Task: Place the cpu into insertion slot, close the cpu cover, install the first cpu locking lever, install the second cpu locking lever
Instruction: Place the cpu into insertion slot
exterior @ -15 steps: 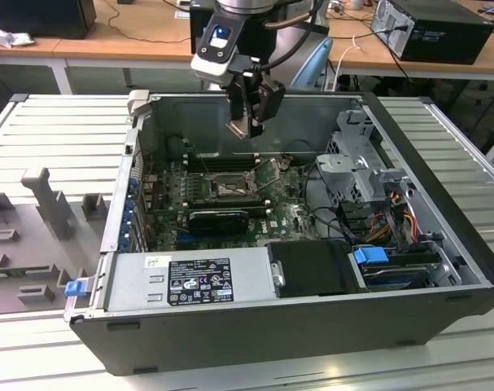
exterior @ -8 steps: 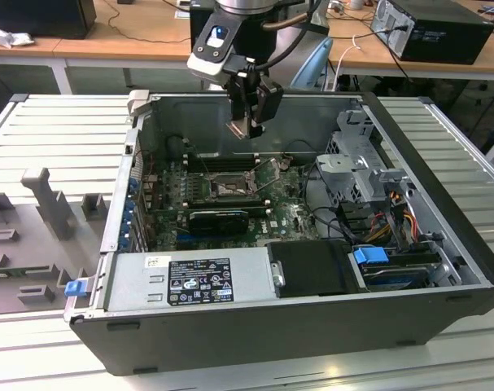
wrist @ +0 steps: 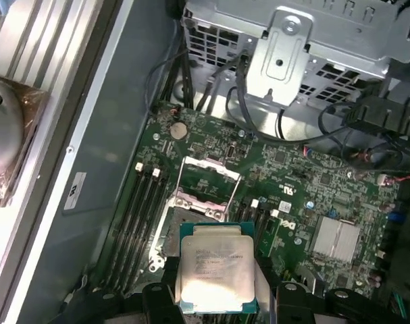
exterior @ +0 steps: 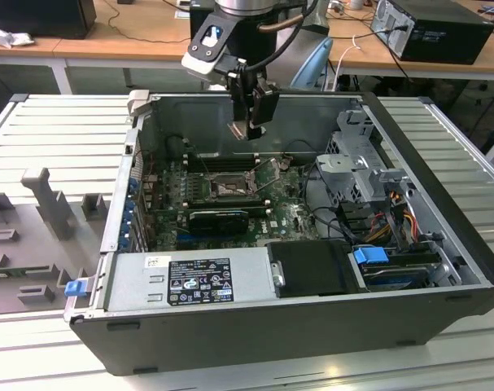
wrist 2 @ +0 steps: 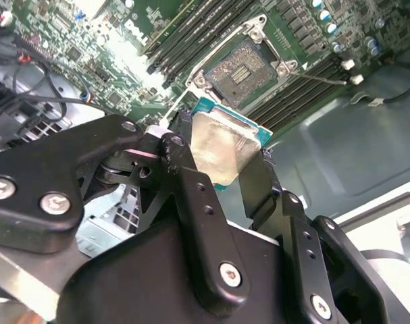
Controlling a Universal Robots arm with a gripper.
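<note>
The gripper clamps the cpu by two opposite edges, held flat; the open slot lies well below it, slightly toward the exterior view's left.

Wrist: my pale grey rounded housing, small blue patch, dark cable curving off.
Gripper: mine is matte black, linked fingers.
Screws: silver, round-headed, on my links.
</note>
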